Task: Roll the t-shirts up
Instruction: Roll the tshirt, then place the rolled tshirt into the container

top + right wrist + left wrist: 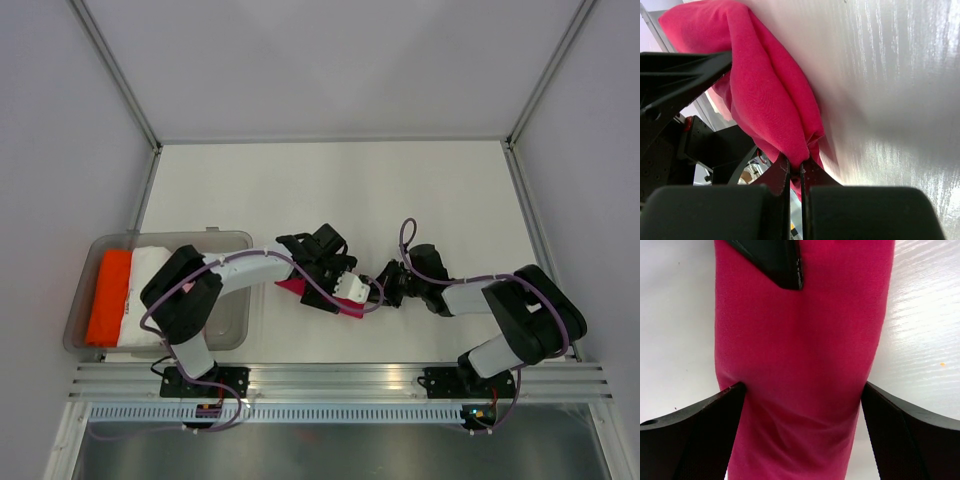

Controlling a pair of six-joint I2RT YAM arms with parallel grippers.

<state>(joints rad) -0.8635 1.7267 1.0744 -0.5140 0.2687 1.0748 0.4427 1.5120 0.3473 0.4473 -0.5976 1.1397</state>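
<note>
A deep magenta t-shirt [292, 287] lies rolled into a thick tube on the white table, mostly hidden under both grippers in the top view. My left gripper [345, 295] is open and straddles the roll. In the left wrist view the t-shirt [800, 340] fills the gap of the left gripper [802, 390], with one finger [690, 440] against each side. My right gripper [378, 292] comes in from the right, shut on the roll's end. The right wrist view shows a fold of the t-shirt [765, 85] pinched in the right gripper [801, 167].
A clear plastic tub [235, 300] stands at the left near edge, holding a folded orange cloth [110, 295] and a white one [150, 265]. A metal rail [340, 375] runs along the near edge. Frame posts stand at the table's [330, 190] back corners.
</note>
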